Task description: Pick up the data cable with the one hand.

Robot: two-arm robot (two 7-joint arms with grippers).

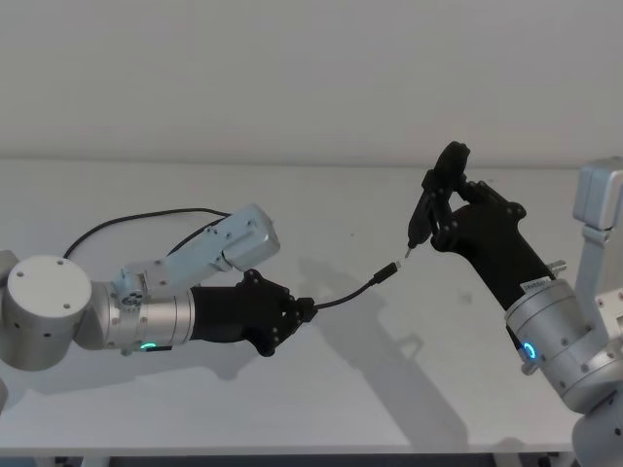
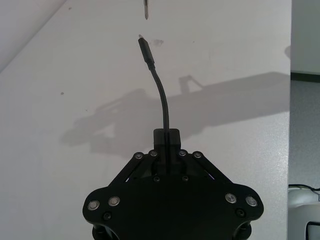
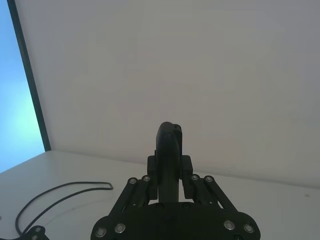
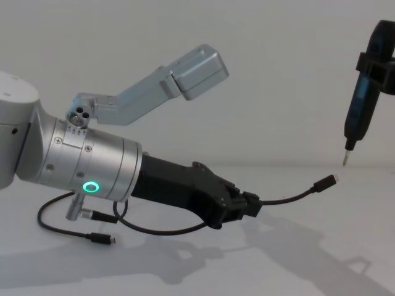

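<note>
My left gripper [image 1: 304, 309], black on a silver wrist with a green ring, is shut on the data cable [image 1: 346, 292] a short way behind one plug. That plug [image 1: 387, 270] sticks out above the table toward the right. In the left wrist view the cable [image 2: 162, 95] rises from between the fingers [image 2: 166, 135]. The rest of the cable loops back behind my left arm [image 1: 127, 219], and its other plug [image 4: 102, 238] lies on the table. My right gripper [image 1: 440, 199] is raised and shut on a slim black tool [image 4: 364, 105], whose pin tip hangs just above the held plug.
The white table [image 1: 389, 389] meets a plain wall at the back. The left arm's silver link [image 4: 185, 74] juts up over the wrist. The right arm's silver base [image 1: 599, 204] stands at the right edge.
</note>
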